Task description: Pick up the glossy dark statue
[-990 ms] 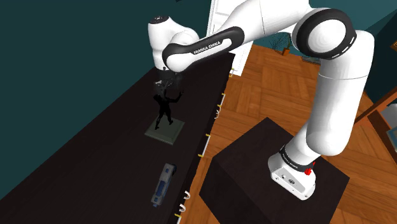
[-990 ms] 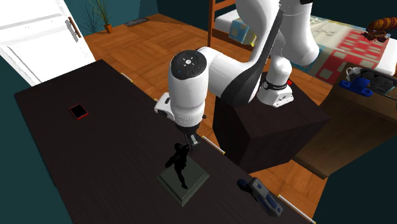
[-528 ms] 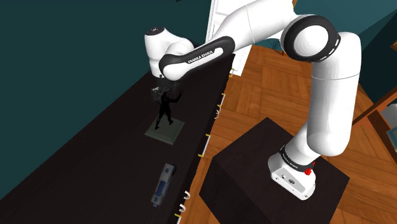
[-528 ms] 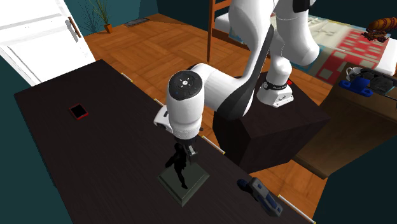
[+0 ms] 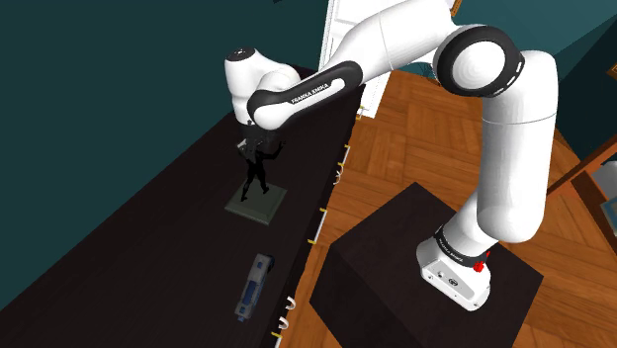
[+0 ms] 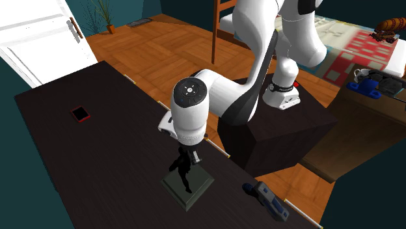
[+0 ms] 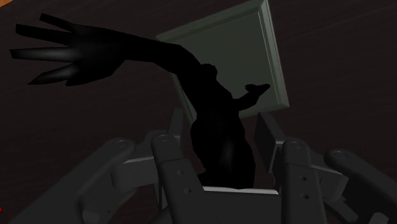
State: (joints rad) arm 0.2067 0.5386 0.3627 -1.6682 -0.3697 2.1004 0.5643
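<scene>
Surface (image 6: 97,149) is dark and mostly bare. Going across the second exterior view, there's a little red-rimmed slab (image 6: 80,114) way over on the left, well apart from the action. In the middle is the statue (image 6: 184,170), a glossy black figure standing upright on a flat grey-green square base (image 6: 198,187), near the surface's edge on the stand's side. Right of it a bluish gadget (image 6: 270,200) lies by that same edge, then comes the stand (image 6: 312,130).

Jaws are open and hang right over the figure. In the wrist view they straddle its upper body, one on each side with a sliver of gap showing, so nothing's gripped yet as far as I can see. One arm sticks out wide with a spread hand, and a smaller one points off the other way.

Handling guess: it's stiff, hard and slick given that shine, so a grip could slide. The base probably carries most of the weight, so it'll be bottom-heavy and want to swing if grabbed off-centre. The thin arms and fingers look like the snap-off bits, so I'd stay off those. The torso is the chunkiest part and sits right between the jaws. Squeezing there, firm and level, then lifting straight up seems the sane call.
</scene>
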